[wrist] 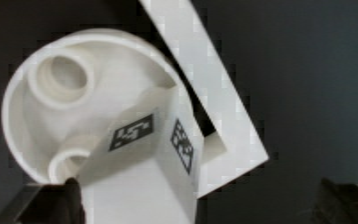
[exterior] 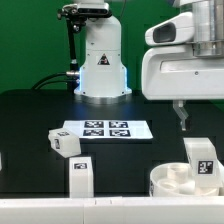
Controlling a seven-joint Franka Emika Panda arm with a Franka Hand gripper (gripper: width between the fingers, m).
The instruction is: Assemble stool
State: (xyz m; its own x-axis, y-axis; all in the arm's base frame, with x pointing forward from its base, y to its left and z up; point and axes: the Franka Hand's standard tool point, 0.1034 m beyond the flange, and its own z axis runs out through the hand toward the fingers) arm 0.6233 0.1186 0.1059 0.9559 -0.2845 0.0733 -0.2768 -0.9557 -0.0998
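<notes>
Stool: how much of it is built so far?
Done: one leg stands on the round seat; whether it's fastened can't be told. In hand: nothing; the gripper hangs open above it. Left: the far loose leg and the near loose leg lie unattached.

Arm [exterior: 186,58] at the exterior view's right, fingers [wrist: 51,200] pointing down (dark tips), spread wide

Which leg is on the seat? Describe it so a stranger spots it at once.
Find the black table, then the round white seat on the exterior view's right. The upright leg rises from that seat, tag facing the camera; the second leg and third leg sit on bare table.
</notes>
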